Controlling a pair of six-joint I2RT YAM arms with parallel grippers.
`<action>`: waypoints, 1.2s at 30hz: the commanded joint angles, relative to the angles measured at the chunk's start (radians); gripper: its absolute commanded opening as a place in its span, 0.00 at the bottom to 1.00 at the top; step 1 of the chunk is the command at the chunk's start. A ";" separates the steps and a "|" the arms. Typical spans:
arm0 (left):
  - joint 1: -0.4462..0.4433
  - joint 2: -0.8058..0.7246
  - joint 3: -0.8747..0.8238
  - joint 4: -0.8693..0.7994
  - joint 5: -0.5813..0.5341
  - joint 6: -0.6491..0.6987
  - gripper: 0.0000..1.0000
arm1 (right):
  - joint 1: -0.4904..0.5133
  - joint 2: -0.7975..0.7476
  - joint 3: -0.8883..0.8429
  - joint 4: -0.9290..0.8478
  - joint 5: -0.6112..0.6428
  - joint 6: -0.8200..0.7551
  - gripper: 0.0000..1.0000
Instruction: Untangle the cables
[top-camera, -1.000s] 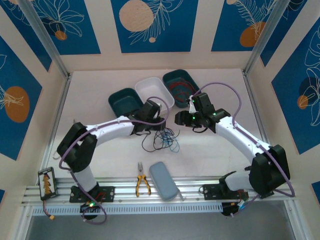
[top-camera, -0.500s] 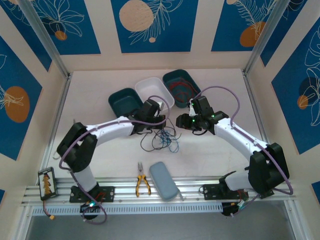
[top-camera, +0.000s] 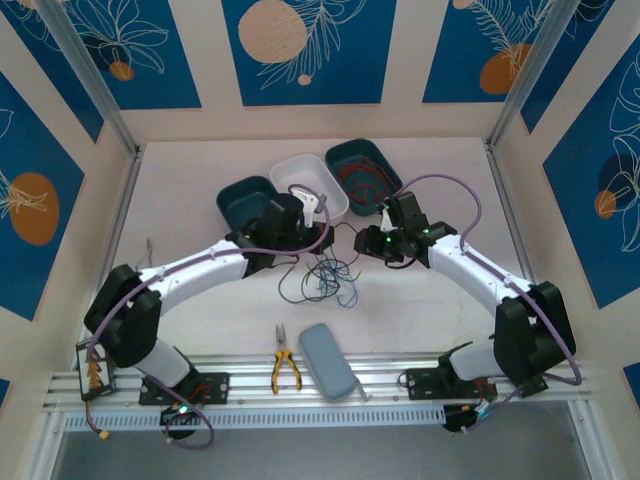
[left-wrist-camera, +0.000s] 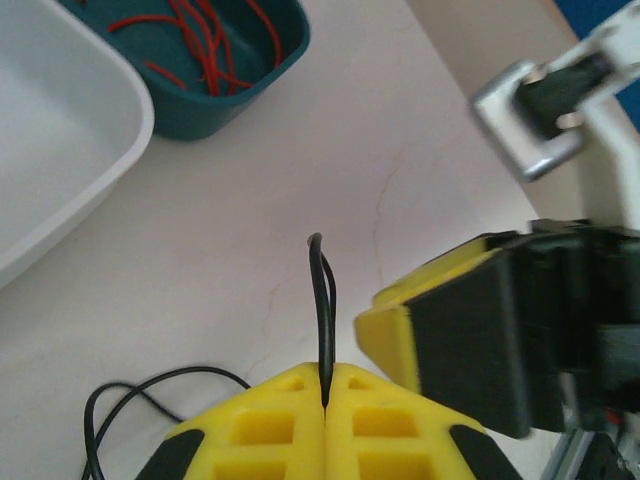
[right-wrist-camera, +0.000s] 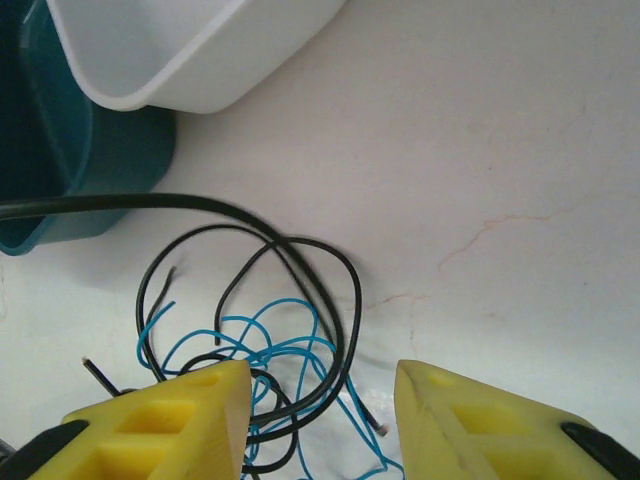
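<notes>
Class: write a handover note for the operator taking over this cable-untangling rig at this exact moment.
Left gripper: shut on a black cable.
Right gripper: open, above the tangle of black and blue cables on the table, beside the white tray.
Done: red cables lie in the teal tray.
Left: draw the black cable out of the tangle, then separate the blue ones, probably sorting them into trays.

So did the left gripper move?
Yes. The left gripper, shut on a black cable, rose, with only a little sideways travel.
</notes>
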 joint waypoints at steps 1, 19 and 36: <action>0.009 -0.049 -0.021 0.061 0.048 0.033 0.00 | -0.003 0.017 -0.016 0.016 -0.041 0.027 0.43; 0.007 -0.244 -0.032 0.076 0.064 0.159 0.00 | -0.001 0.019 -0.007 0.034 -0.029 0.048 0.42; 0.009 -0.406 0.063 0.036 -0.077 0.288 0.00 | -0.011 -0.121 0.011 -0.048 0.111 0.009 0.49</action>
